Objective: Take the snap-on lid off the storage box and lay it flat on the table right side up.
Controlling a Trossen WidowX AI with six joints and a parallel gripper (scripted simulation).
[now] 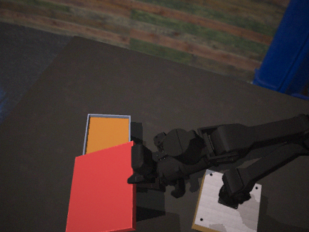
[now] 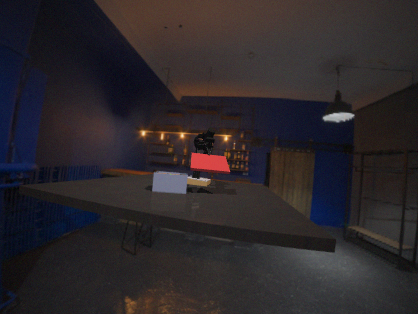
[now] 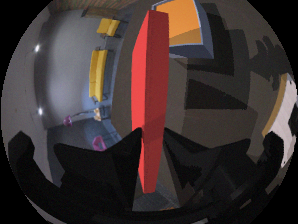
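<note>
The red lid (image 1: pixel 101 188) (image 2: pixel 210 162) (image 3: pixel 150 75) is off the box and in the air. My gripper (image 1: pixel 134 171) (image 3: pixel 152 131) is shut on one edge of it, with a fingertip on each face. The lid looks tilted, its far side lower than the held edge. In the exterior view the gripper's fingertips are too small to make out. The pale blue storage box (image 1: pixel 86 134) (image 2: pixel 170 183) (image 3: pixel 192 51) stands upright on the table (image 1: pixel 55 96) (image 2: pixel 240 212), open, with an orange inside. In the top view the lid hides the box's near part.
A light base plate (image 1: pixel 211 207) with dark holes lies under the arm's base on the right. A blue upright structure (image 1: pixel 284 48) stands beyond the table's right back edge. The table's left edge shows in the top view.
</note>
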